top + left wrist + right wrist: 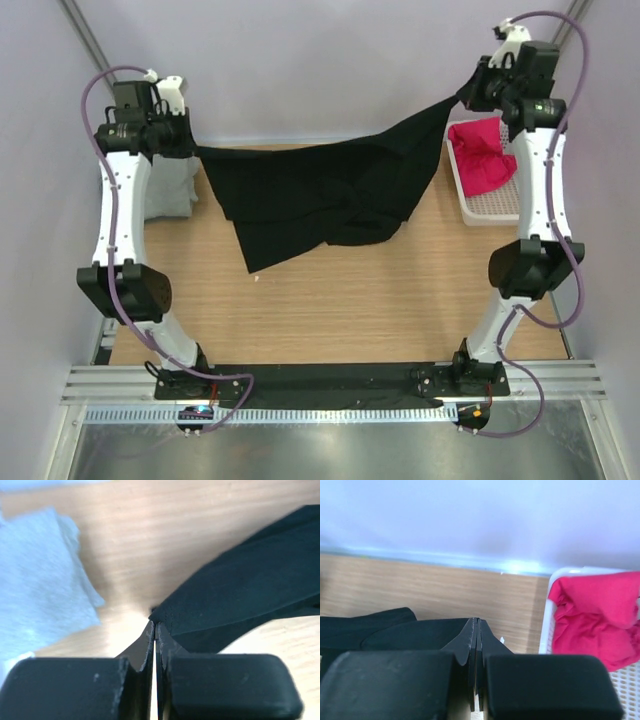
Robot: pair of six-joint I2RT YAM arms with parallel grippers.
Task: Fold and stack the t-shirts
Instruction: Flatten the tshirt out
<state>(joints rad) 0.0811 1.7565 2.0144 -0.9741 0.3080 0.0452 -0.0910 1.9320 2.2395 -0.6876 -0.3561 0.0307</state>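
Observation:
The black t-shirt (pixel 320 190) hangs stretched between my two raised arms across the back of the table, its lower part draped on the wood. My left gripper (pixel 190 148) is shut on its left edge; the left wrist view shows the cloth (pixel 240 595) pinched at my gripper (pixel 155 626). My right gripper (pixel 468 97) is shut on its right corner; the right wrist view shows the black cloth (pixel 410 632) at my gripper (pixel 477 622). A grey t-shirt (pixel 170 190) lies at the far left, also in the left wrist view (pixel 40 580). A magenta-red t-shirt (pixel 482 155) lies in the basket, also in the right wrist view (pixel 595 615).
A white mesh basket (pixel 490 208) stands at the far right edge of the table, its rim showing in the right wrist view (pixel 546 625). The back wall is close behind both grippers. Bare wooden tabletop (pixel 350 300) lies in front of the shirt.

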